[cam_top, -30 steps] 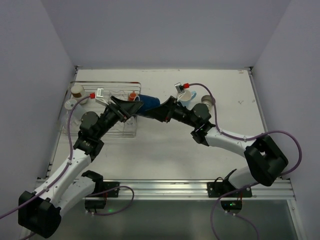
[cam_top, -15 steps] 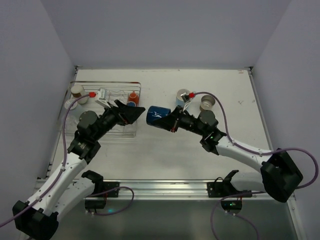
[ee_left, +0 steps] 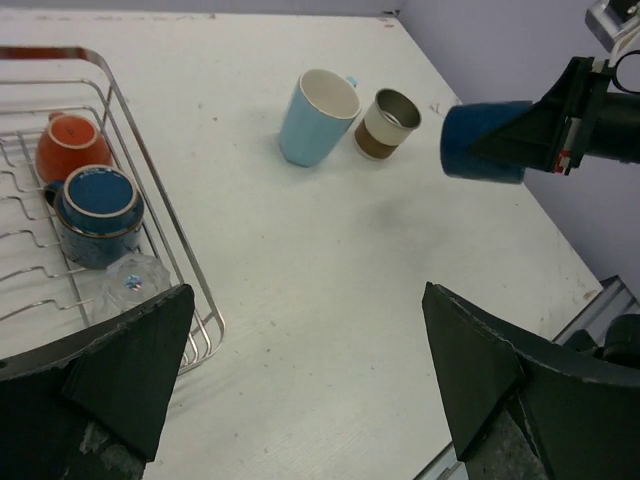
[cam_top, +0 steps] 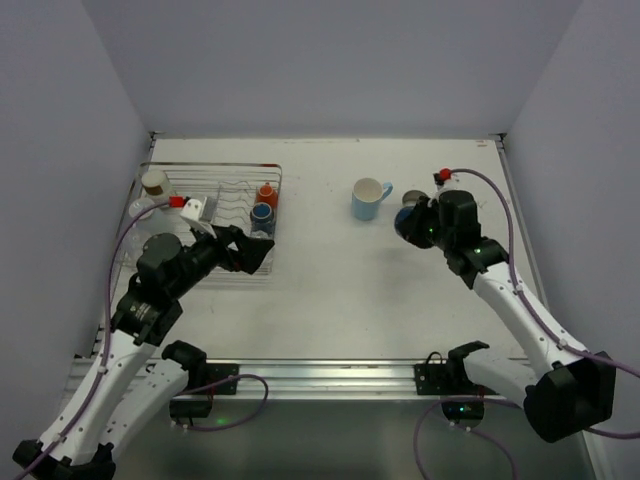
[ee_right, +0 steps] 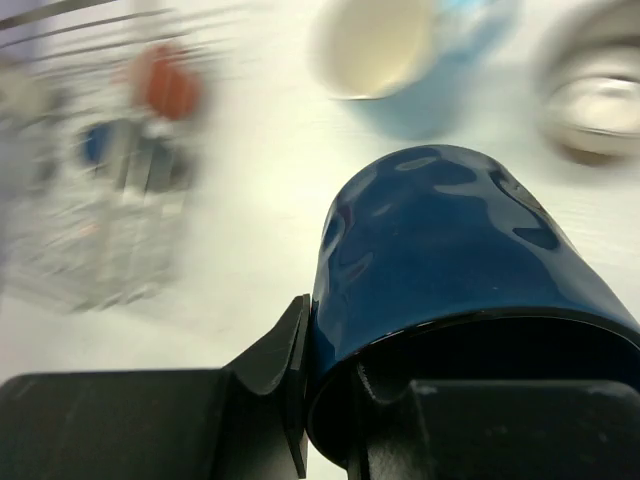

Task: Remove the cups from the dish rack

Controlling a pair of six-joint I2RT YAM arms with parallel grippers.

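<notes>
You were mid-placement: right gripper clamped on the navy mug, which was held tilted on its side above the table, just beside the metallic tumbler & light blue mug, both already out. Nxt move prob. called for righting it & lowering onto bare table w/o knocking the tumbler. Left gripper hung empty, jaws apart, by the dish rack's near-right corner. Left to unload there: orange mug, grey-blue mug, clear glass. Wires & dividers would likely crowd your fingers.
</notes>
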